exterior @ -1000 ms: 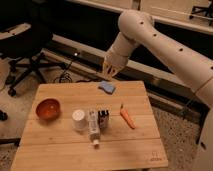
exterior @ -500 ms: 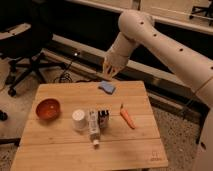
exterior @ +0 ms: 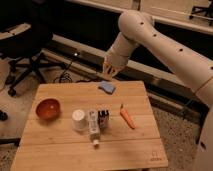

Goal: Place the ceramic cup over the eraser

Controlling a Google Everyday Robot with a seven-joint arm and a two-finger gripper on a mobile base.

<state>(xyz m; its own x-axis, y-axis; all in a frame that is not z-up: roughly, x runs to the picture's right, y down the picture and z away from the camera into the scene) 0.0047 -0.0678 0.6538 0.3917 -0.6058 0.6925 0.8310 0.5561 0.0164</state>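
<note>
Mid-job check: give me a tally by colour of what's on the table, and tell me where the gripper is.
White: 2, the cup and the tube
Orange: 2, the bowl and the carrot
Light blue: 1, the flat piece
Dark: 1, the eraser
Total: 6 on the table
The gripper hangs above the table's far edge, just beyond the flat piece.
</note>
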